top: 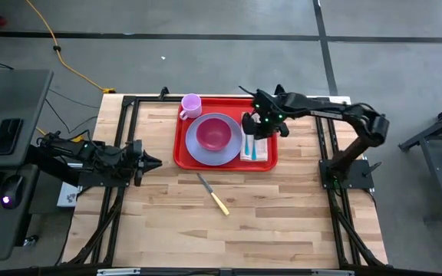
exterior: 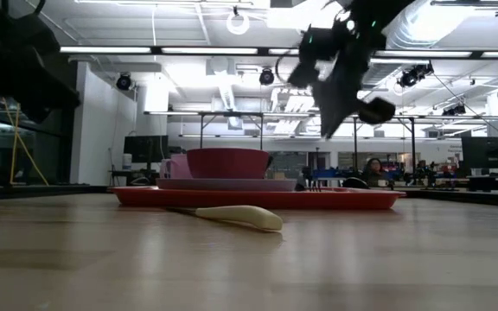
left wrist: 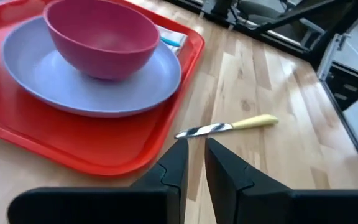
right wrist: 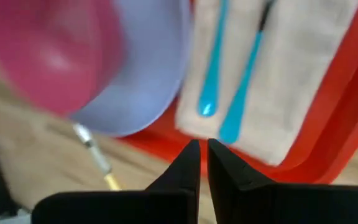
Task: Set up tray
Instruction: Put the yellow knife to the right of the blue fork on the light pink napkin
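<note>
The red tray [top: 181, 156] lies on the far half of the table. On it rest a lavender plate [top: 198, 151] holding a pink bowl [top: 215, 133], a pink mug [top: 191, 105] and a white napkin [right wrist: 291, 81] with two blue utensils [right wrist: 214, 68] on top. A cream-handled knife [top: 215, 195] lies flat on the table in front of the tray. My right gripper [right wrist: 201, 148] hangs shut above the napkin, pointing down, clear of it. My left gripper [left wrist: 195, 152] waits off the tray's left side, pointing at the knife, with a narrow gap and nothing between its fingers.
A dark metal frame [top: 121, 123] runs along the table's left, far and right edges. Bare wood [top: 229, 238] stretches from the knife to the near edge. A desk with a keyboard and mouse [top: 10, 188] stands beyond the left side.
</note>
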You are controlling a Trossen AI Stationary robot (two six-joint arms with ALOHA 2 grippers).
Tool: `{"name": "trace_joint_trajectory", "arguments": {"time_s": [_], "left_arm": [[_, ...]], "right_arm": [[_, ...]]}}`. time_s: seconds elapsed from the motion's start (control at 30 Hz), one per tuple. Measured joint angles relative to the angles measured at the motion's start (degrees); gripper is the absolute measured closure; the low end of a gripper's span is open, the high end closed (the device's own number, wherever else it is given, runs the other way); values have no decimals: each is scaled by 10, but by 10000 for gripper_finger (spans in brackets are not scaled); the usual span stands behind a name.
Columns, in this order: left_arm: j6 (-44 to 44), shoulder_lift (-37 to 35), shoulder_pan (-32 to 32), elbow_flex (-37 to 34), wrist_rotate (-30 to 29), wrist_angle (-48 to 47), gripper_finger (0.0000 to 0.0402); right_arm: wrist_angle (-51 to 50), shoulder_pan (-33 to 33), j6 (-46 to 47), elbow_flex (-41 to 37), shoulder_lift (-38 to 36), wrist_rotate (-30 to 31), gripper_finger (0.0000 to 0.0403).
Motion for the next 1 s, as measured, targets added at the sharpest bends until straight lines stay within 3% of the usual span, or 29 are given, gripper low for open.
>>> {"name": "trace_joint_trajectory", "arguments": {"time_s": [0.27, 0.57, 1.0], "left_arm": [[0, 0, 0, 0, 41, 0, 316], [-27, 0, 0, 0, 46, 3, 316], [-45, 0, 0, 0, 46, 4, 316]], "right_arm": [[38, 107, 52, 0, -80, 48, 400], [166, 240, 52, 0, -82, 122, 402], [242, 342, -103, -1, -75, 191, 402]]}}
